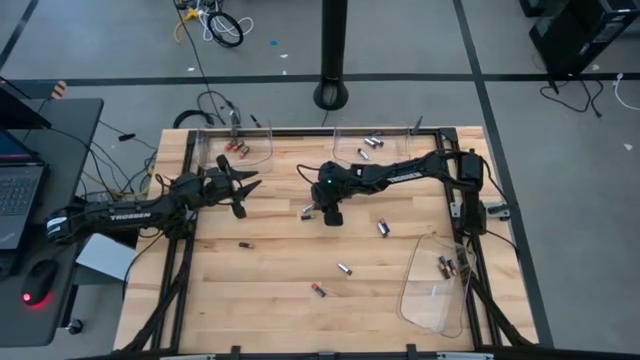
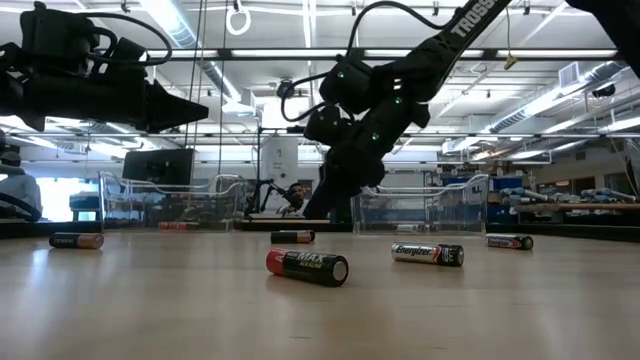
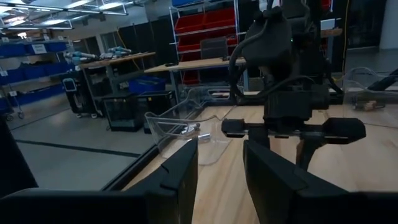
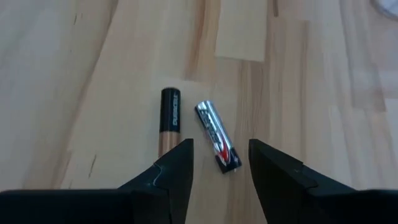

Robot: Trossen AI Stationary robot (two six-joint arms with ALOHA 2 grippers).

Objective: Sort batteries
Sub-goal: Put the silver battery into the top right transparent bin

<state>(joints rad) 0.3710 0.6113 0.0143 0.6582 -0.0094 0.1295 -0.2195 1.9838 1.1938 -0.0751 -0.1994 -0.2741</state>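
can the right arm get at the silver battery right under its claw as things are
Probably yes. The right claw hangs open just above the silver battery, with bare wood around it. One catch: a copper-and-black battery lies close beside it, apart but near enough that a finger might nudge it.

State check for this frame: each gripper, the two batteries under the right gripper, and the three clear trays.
Left gripper: open, empty, raised near the back-left tray.
Right gripper: open, above two batteries.
Copper-and-black battery: lying flat, loose.
Silver battery: lying flat, loose.
Back-left tray: holds batteries.
Back-middle tray: holds batteries.
Right tray: holds batteries.
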